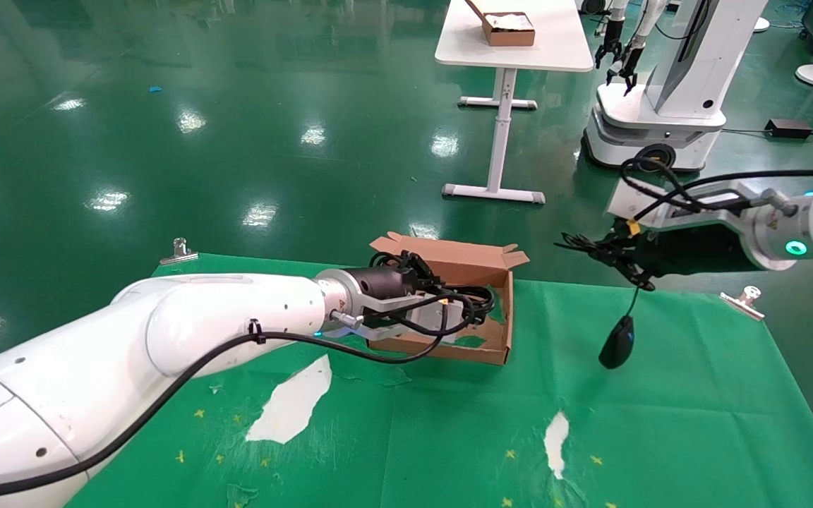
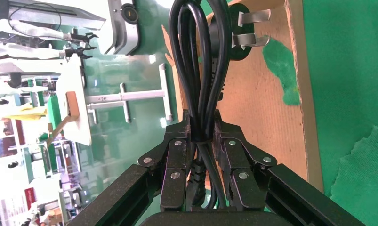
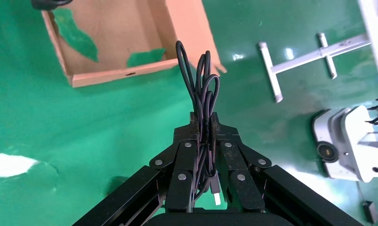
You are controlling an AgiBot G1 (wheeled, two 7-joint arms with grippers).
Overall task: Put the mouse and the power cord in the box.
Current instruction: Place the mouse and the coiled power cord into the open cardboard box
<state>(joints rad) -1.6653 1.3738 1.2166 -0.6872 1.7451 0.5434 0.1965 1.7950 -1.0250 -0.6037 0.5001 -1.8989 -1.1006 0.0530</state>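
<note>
Left gripper (image 2: 203, 134) clamped on looped thick black power cord (image 2: 201, 70) over the box (image 1: 480, 271), right gripper (image 3: 204, 123) pinching bundled thin cable, black mouse (image 1: 618, 342) dangling above green cloth (image 1: 696, 395)

A glossy green floor (image 1: 237, 106) mirrors rows of ceiling lights. Beyond the work surface stands a white table (image 1: 516, 35) on a T-shaped leg, bearing a small brown box (image 1: 505, 28). Beside it stands a white machine (image 1: 667, 92) on a wheeled base, with a black adapter (image 1: 787, 128) on the floor nearby.
</note>
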